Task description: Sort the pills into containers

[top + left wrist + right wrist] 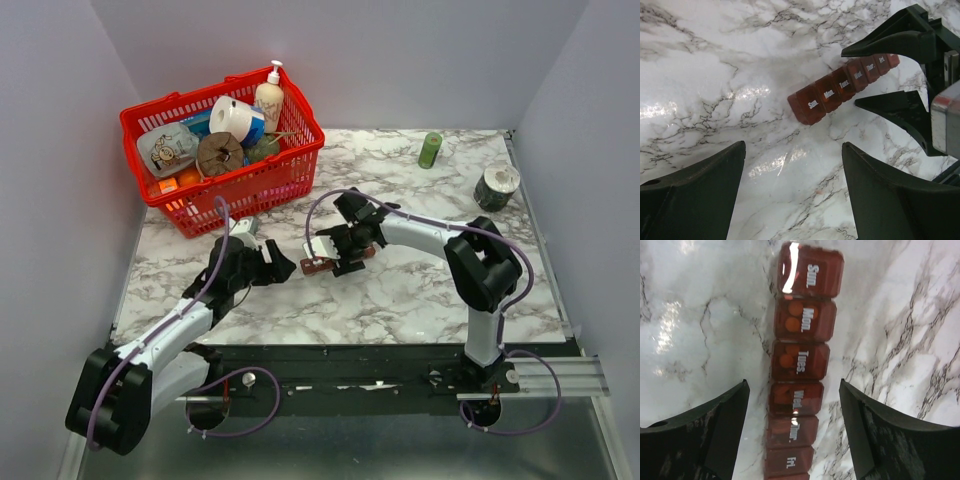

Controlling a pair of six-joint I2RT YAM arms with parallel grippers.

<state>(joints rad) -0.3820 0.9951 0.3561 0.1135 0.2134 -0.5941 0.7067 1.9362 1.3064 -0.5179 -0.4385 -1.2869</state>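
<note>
Your dark red-brown translucent plastic pill strip [800,365] lies flat on the white marble-patterned table [400,300], about mid-table, between your two grippers. The lids you can read say Sun., Mon., Tues., Wed., Thur. and Fri., and all of them are down. The far end runs out of the right wrist view. Round orange pills [791,315] show through the Mon., Tues. and Wed. lids. Glare covers part of the Sun. lid, but no pills show through the rest of it.

Your right gripper [793,385] straddles the strip at its Wed.-to-Fri. end, one finger on each side. A band of bare marble shows between each finger and the strip, so the jaws stand apart and grip nothing.

Your left gripper [793,150] sits near the Sun. end, facing it. Its fingers are spread wide with only marble between them, and it holds nothing.

Farther out, a red plastic mesh basket [250,185] stands at the rear left. Among the things in it are a white pump bottle [270,95] and a white tape roll [232,118]. At the rear right are a small green cylindrical container [430,150] and a grey-and-white roll [497,185], both well apart from the strip.
</note>
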